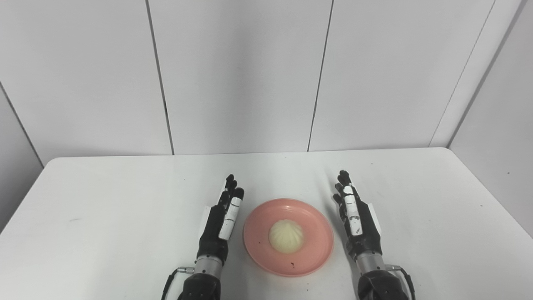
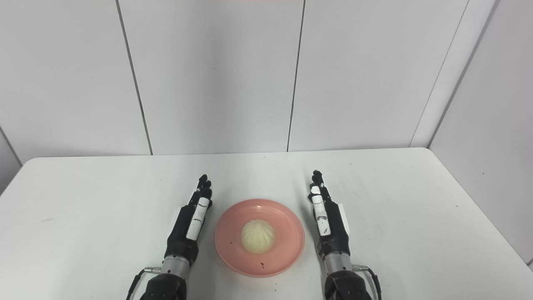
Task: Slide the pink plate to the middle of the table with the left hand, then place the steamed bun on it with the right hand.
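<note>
The pink plate (image 1: 312,225) lies on the white table near its front edge, about midway across. A pale steamed bun (image 1: 286,236) rests in the plate's centre. My left hand (image 1: 222,221) stands just left of the plate, fingers straight and pointing away, holding nothing. My right hand (image 1: 356,218) stands just right of the plate in the same pose, also holding nothing. Neither hand touches the plate or the bun.
The white table (image 1: 125,208) runs back to a wall of white panels. A few small dark specks dot the plate and the table near its front rim.
</note>
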